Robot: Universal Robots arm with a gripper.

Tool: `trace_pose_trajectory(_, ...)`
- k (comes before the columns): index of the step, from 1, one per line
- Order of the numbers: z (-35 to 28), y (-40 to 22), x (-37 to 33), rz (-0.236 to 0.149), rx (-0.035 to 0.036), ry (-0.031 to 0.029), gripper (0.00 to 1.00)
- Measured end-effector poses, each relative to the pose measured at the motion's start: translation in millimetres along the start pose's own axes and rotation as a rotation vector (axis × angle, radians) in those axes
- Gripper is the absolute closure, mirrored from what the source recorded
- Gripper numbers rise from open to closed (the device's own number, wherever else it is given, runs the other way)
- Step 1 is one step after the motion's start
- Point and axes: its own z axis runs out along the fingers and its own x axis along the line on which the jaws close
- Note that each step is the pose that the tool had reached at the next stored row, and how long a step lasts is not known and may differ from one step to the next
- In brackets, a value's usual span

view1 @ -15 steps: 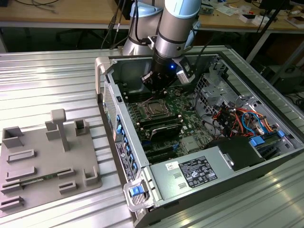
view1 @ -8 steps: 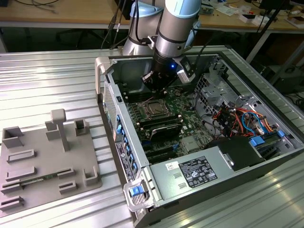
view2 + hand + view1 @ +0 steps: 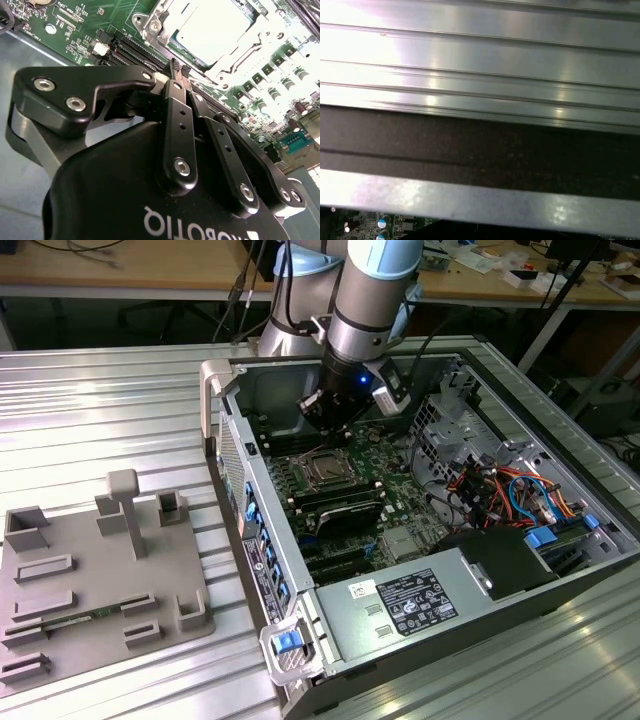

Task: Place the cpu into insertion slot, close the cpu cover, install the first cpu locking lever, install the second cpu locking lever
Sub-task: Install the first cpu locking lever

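Gripper [image 3: 179, 68], my fingers closed tip to tip, just beside cpu cover [image 3: 235, 55] lying over cpu [image 3: 210, 30]; a slip, I judge, could scrape the motherboard [image 3: 90, 30].

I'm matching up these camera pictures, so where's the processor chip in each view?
Exterior view: the chip sits midway on the green board, close by the gripper.
Second wrist view: the chip shines silver just beyond the gripper, green board around it.
First wrist view: a metal edge, with a corner of the green board.
Shared landmark: the green board.
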Motion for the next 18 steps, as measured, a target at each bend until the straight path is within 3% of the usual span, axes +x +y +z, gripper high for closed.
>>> trace_pose_trajectory(3, 1.6, -0.1, -2.8, 0.001, -0.0002, -0.0002, 0.89)
trace_pose_trajectory(8, 9.4, -0.3, -3.2, 0.001, 0.0000, 0.0000, 0.89)
trace_pose_trajectory(18, 11.9, -0.5, -4.9, 0.001, 0.0000, -0.0001, 0.89)
